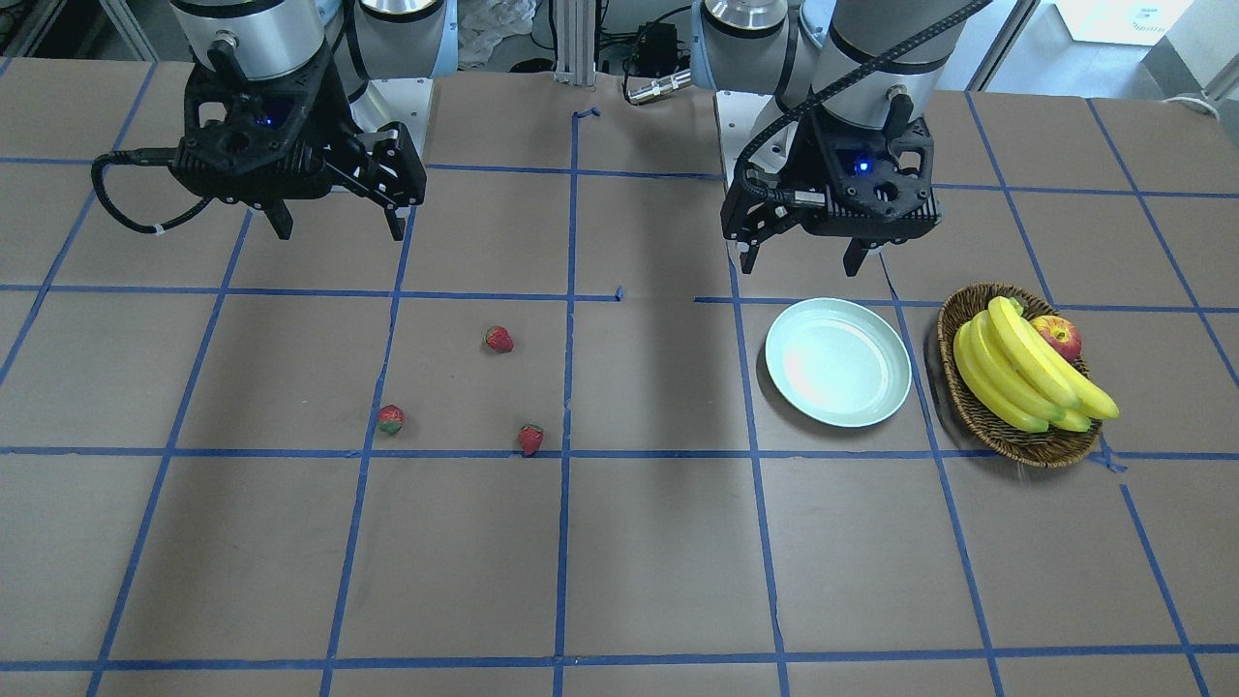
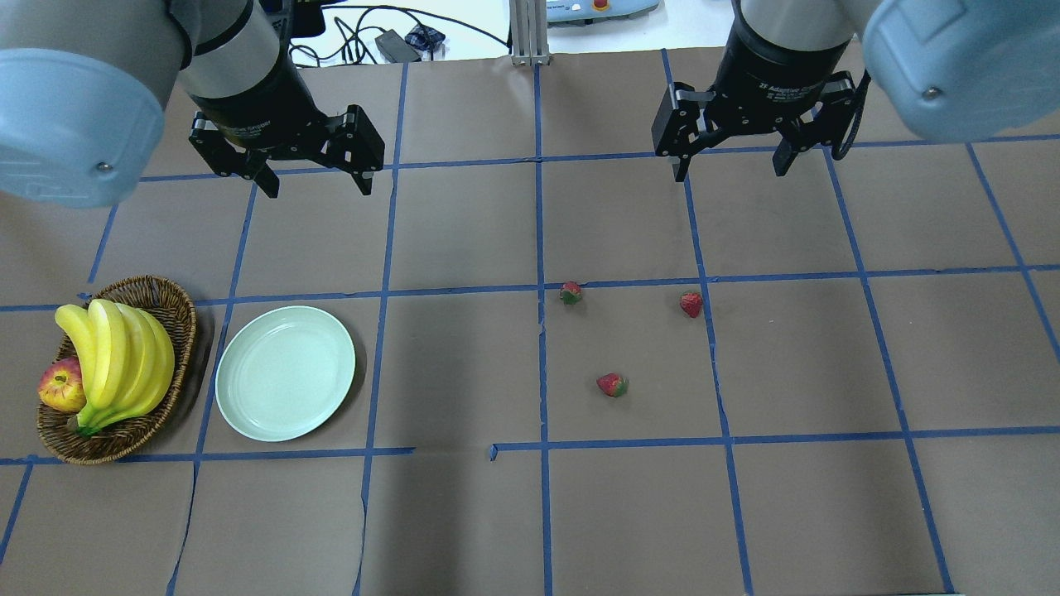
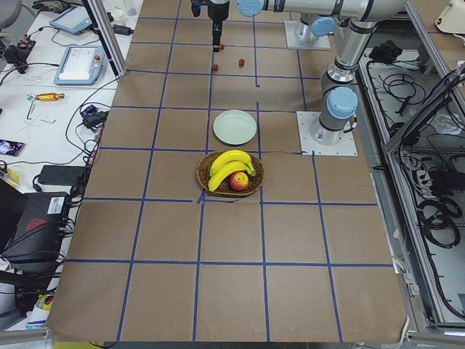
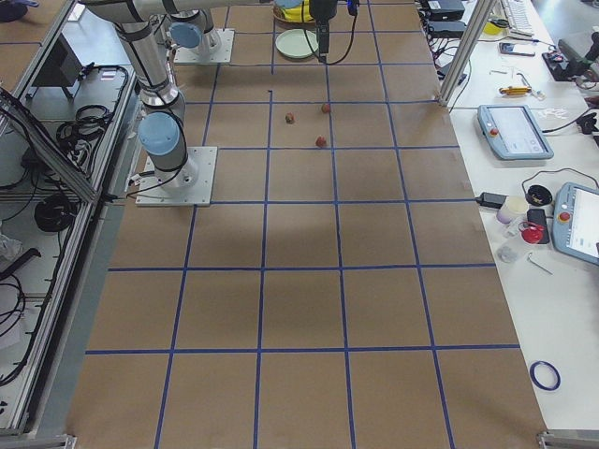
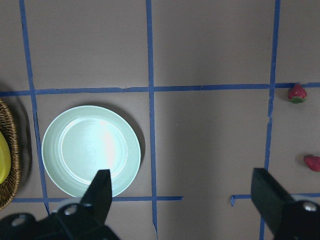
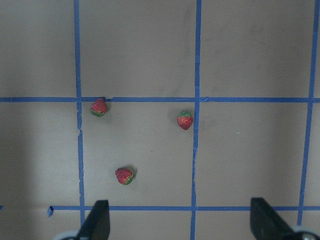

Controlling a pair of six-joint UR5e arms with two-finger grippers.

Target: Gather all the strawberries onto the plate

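Note:
Three strawberries lie loose on the brown table: one (image 2: 570, 293), one (image 2: 691, 304) and one (image 2: 612, 384). All three show in the right wrist view (image 6: 98, 107), (image 6: 184, 120), (image 6: 124, 175). The empty mint-green plate (image 2: 285, 372) sits on the table to their left, also in the left wrist view (image 5: 91, 150). My left gripper (image 2: 317, 186) hangs open and empty above the table, behind the plate. My right gripper (image 2: 730, 172) hangs open and empty above the table, behind the strawberries.
A brown wicker basket (image 2: 178, 306) with bananas (image 2: 116, 356) and a red-yellow apple (image 2: 60, 387) stands just left of the plate. Blue tape lines form a grid on the table.

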